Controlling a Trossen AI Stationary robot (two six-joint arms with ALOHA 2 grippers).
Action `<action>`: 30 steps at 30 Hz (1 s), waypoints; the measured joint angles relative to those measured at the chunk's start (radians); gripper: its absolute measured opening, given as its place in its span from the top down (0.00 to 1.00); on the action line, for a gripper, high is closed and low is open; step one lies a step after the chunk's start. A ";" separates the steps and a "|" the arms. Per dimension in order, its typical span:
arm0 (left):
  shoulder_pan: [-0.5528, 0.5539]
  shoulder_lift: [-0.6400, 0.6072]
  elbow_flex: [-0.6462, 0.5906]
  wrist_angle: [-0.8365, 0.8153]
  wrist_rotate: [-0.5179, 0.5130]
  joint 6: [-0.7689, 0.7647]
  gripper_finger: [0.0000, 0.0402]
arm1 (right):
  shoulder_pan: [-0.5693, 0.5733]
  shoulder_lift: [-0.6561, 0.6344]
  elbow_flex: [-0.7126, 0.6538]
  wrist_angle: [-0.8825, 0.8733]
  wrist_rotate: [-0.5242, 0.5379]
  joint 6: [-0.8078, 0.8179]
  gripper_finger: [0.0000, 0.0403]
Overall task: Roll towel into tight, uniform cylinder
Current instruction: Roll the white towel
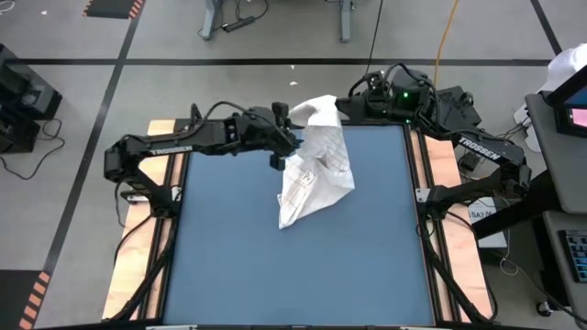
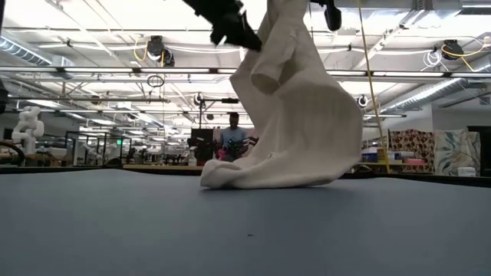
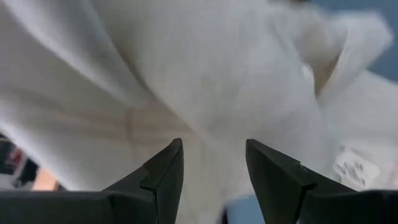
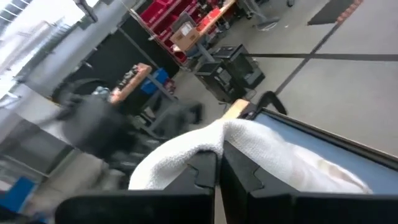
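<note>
White cotton-ish cloth, soft and floppy, that's what the towel looks like right now; it hangs in a crumpled drape over the far half of the blue table, its top corner lifted high and its bottom edge bunched on the surface, as the low view shows; nothing rolled yet, so I'd say the task is at the lay-it-flat stage at best.

Right gripper sits up at the far edge of the table with its fingers pressed together, pinching a fold of the towel's upper corner; that pinch is what keeps the whole thing hanging. Left gripper is right beside the cloth at mid-height, fingers parted with a clear gap, and nothing between them; the fabric is just past the tips, not in the grip.

Handling-wise, my guess: light, zero stiffness, folds wherever it wants, not slippery, not fragile; a pinch on one layer probably drags the rest along unevenly. There's a small label sewn near one edge, handy for spotting a hem.

I'd grab it at two corners of the same edge, pull it taut, then lay it flat; grabbing mid-cloth likely just makes more bunching.
</note>
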State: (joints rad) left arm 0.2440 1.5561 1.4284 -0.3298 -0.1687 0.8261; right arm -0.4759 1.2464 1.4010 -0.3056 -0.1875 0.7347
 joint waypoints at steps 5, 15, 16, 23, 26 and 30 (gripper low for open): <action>0.020 0.000 0.000 -0.011 -0.008 0.013 0.56 | 0.002 -0.008 0.000 0.004 -0.025 0.045 1.00; 0.071 0.065 0.001 0.055 -0.003 0.156 0.56 | 0.025 -0.011 0.000 0.004 -0.028 0.066 1.00; 0.073 0.074 0.001 0.057 -0.010 0.157 0.58 | 0.028 -0.011 0.000 0.003 -0.028 0.066 1.00; 0.065 0.061 0.001 0.139 -0.106 0.132 0.92 | 0.033 -0.011 0.000 -0.012 -0.028 0.050 1.00; 0.054 0.006 0.001 0.114 -0.094 0.044 0.97 | 0.031 -0.011 0.000 -0.020 -0.028 0.031 1.00; 0.048 -0.070 0.002 -0.010 -0.088 -0.083 0.99 | 0.022 -0.014 0.000 -0.019 -0.028 0.016 1.00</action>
State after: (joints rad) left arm 0.2916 1.4865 1.4300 -0.3400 -0.2565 0.7433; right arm -0.4537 1.2327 1.4010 -0.3248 -0.2153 0.7504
